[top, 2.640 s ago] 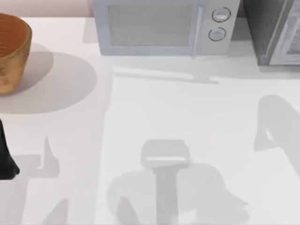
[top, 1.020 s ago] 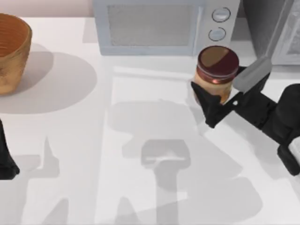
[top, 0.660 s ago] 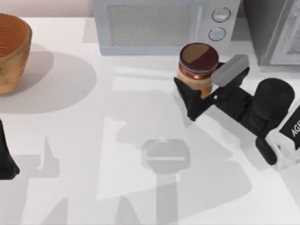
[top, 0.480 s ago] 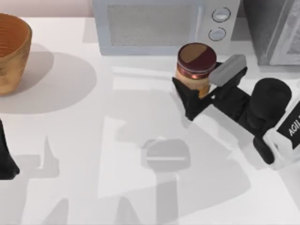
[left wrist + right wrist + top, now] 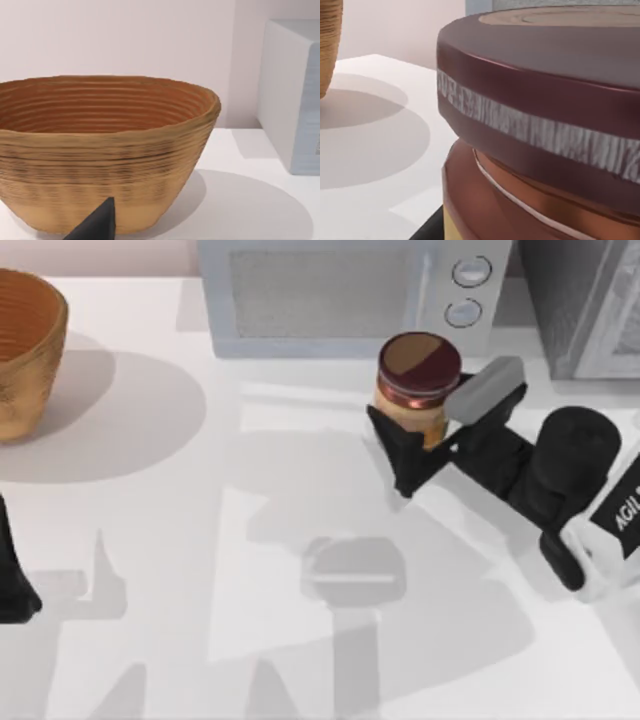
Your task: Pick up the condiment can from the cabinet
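- Just in front of the microwave (image 5: 340,298), right of centre on the counter (image 5: 300,490), my right tool (image 5: 432,432) is clamped on the condiment can (image 5: 418,380), one dark finger on its near-left side and a grey pad against its right side.
- Over the last second the can and my right tool have travelled left from near the cabinet (image 5: 585,305) at the far right; in the last half-second they have barely shifted, so the carry has slowed almost to a halt.
- A couple of seconds back neither the can nor my right arm was over the counter, so I judge the can is already out of the cabinet and the pick-up is essentially done.
- From the right wrist camera the can (image 5: 545,125) sits very close, its maroon lid and copper band upright, which suggests a level grip.
- My left tool (image 5: 15,580) is parked at the counter's left edge, near the ribbed wooden bowl (image 5: 100,150); I cannot tell how its fingers stand.
- Next I would simply hold steady; the microwave face sits close behind the can.
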Available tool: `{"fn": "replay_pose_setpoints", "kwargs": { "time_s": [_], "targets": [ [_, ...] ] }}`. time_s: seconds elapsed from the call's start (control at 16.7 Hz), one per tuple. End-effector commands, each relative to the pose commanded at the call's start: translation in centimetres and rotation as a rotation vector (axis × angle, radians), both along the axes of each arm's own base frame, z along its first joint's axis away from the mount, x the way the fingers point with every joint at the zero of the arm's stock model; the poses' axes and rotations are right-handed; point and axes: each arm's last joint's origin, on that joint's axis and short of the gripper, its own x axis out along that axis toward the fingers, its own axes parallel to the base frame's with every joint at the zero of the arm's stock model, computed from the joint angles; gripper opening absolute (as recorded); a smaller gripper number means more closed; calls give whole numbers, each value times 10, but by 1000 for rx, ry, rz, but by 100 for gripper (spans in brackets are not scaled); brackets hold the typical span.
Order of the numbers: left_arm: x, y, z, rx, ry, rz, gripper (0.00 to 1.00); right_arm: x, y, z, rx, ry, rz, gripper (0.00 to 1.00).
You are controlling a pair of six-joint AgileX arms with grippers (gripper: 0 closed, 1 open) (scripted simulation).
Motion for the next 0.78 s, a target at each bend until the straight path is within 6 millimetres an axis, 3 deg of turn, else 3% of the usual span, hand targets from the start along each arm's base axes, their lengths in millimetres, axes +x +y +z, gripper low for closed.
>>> {"fn": "replay_pose_setpoints", "kwargs": {
  "time_s": [0.42,0.78],
  "targets": [
    [0,0,0,0,0,0,100,0,0,0,0,0,0,98],
    [0,0,0,0,0,0,100,0,0,0,0,0,0,100]
  ]
}}
